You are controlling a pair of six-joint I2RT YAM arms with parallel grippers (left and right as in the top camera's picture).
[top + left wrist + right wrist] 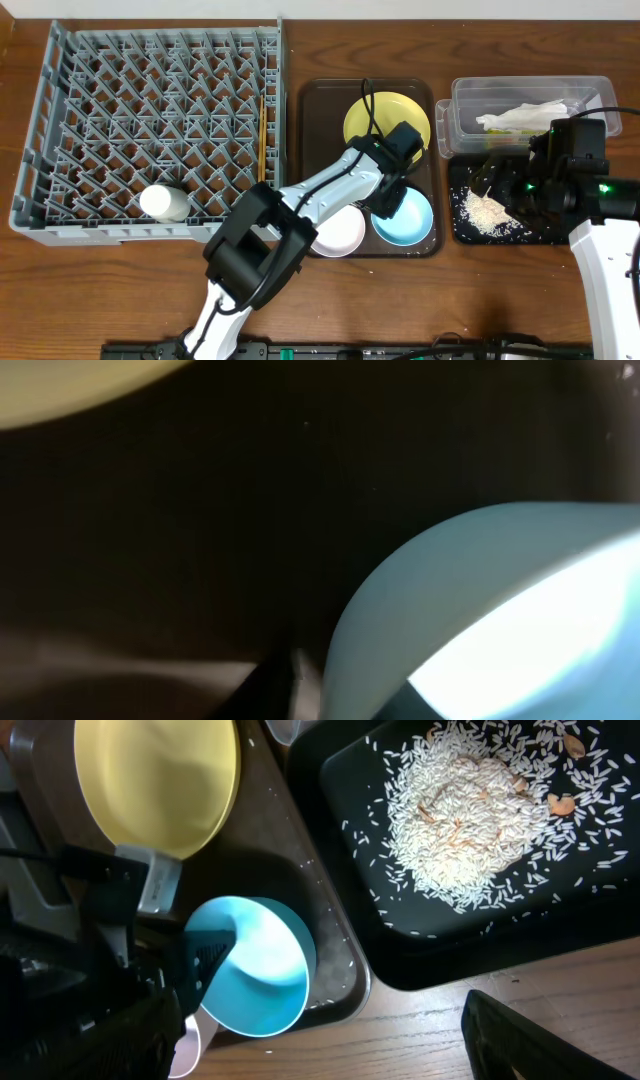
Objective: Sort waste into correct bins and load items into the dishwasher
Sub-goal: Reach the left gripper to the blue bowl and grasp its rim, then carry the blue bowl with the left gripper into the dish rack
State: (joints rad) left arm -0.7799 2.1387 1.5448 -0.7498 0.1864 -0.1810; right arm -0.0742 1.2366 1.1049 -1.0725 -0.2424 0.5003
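Pinching the rim of the light blue round bowl, the left gripper is seen at the lower right of the large dark brown serving tray. In the right wrist view one finger lies inside the bowl wall and the other outside it, so the jaws are judged closed on that rim. A rim hold is presumably chosen because the bowl is too wide to be spanned. Whether the bowl is lifted cannot be told.

Left of it on the tray sits the pinkish-white bowl, and higher up the round yellow plate; neither is loaded yet. The big grey pegged dish rack fills the left of the overhead frame. The small white cup is placed near its lower edge and the thin wooden chopsticks along its right side.

At the right, the right gripper is held over the shallow black tray of white rice scraps, fingers spread and empty. The crumpled white napkin lies in the clear plastic tub.
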